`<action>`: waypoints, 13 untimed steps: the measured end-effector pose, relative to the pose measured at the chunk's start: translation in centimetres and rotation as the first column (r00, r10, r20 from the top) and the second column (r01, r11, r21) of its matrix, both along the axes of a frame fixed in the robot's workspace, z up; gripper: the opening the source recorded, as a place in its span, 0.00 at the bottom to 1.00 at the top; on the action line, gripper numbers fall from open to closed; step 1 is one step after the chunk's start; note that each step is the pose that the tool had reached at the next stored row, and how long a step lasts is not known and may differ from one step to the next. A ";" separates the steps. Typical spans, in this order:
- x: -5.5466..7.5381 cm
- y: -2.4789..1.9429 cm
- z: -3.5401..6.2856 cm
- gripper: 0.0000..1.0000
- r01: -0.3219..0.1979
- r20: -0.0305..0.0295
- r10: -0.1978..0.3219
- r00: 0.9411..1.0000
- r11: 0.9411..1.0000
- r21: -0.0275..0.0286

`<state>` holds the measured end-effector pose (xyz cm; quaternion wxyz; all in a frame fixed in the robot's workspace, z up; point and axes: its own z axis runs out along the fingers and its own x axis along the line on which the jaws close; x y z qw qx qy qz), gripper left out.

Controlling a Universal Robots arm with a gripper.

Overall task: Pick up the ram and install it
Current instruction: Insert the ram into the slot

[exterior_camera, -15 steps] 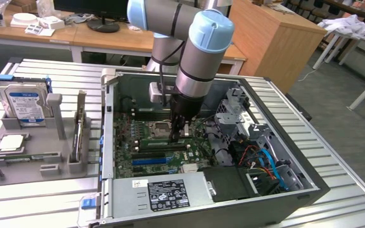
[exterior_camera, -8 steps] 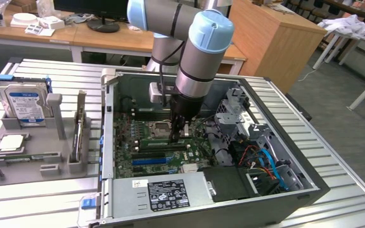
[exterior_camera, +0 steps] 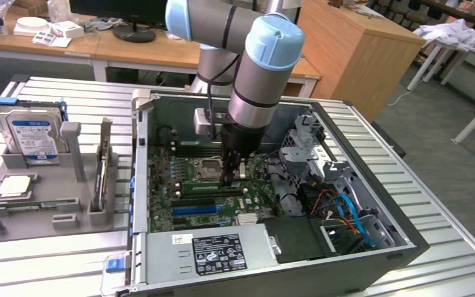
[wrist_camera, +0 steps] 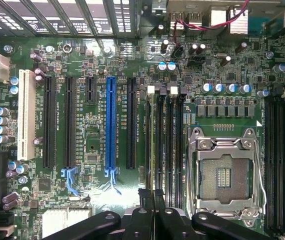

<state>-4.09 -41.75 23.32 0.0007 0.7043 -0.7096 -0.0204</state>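
- The arm (exterior_camera: 258,74) reaches down into the open case (exterior_camera: 402,244), which lies on a slatted table (exterior_camera: 56,266).
- The gripper (exterior_camera: 235,178) hangs low over the motherboard (exterior_camera: 190,204), just beside the CPU socket (exterior_camera: 210,166) and over the black memory slots (exterior_camera: 208,192).
- In the wrist view the gripper (wrist_camera: 152,197) lines up with the end of the memory slots (wrist_camera: 165,145), next to the CPU socket (wrist_camera: 225,172).
- Its fingers (wrist_camera: 143,200) are drawn in, nearly together. Whether anything thin is pinched between them cannot be told.
- A ram (exterior_camera: 33,203) lies flat in the grey holder (exterior_camera: 56,185) at the exterior view's left, well apart from the gripper and outside the case.
- In the same holder a hard drive (exterior_camera: 31,136) stands upright at the back, and a square chip (exterior_camera: 13,185) lies between it and the ram.
- A thin board (exterior_camera: 103,173) stands on edge in the holder, on the side nearest the case.
- A blue slot (wrist_camera: 111,125) runs across the motherboard (wrist_camera: 97,125) among black ones, apart from the fingers.
- A power supply (exterior_camera: 213,250) fills the near corner of the case.
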 end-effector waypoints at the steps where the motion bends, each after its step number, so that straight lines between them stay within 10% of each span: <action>1: 0.0 0.00 0.00 0.12 0.000 0.000 0.000 1.000 1.000 0.000; 13: 0.0 0.00 -0.14 0.12 0.000 0.000 0.000 1.000 1.000 0.000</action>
